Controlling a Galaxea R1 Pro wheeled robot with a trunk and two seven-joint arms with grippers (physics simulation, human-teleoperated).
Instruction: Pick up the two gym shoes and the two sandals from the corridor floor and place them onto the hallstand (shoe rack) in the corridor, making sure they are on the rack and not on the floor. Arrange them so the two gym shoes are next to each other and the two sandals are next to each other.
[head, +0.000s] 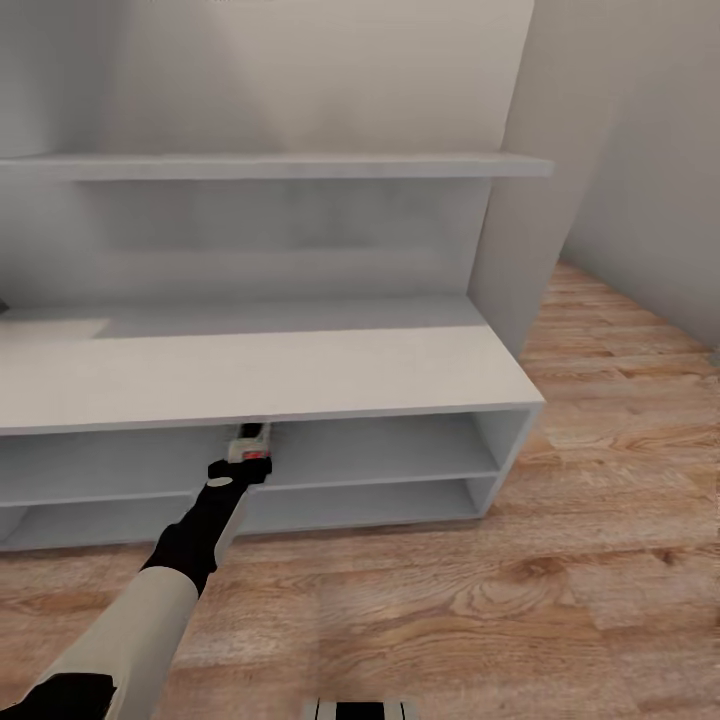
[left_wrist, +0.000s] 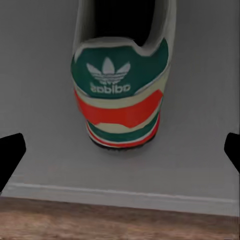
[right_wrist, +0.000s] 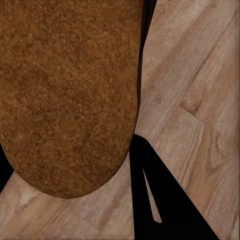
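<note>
Hallstand (head: 300, 375): matt pale grey, smooth painted-looking panels, no grain. Corridor floor (head: 560, 600): light brown wood planks, clear grain and knots, low sheen. Gym shoe (left_wrist: 120, 85): smooth leather-like green heel tab with white printed logo, cream and red-orange rubbery bands at the heel, slight gloss. Sandal (right_wrist: 65, 90): brown, rough, grainy suede-like surface, fully matt. Left arm (head: 150, 610): beige smooth shell, black matt wrist.

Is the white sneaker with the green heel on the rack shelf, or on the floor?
On the shelf: the white sneaker stands upright on the pale grey rack's shelf, past its front edge.
</note>
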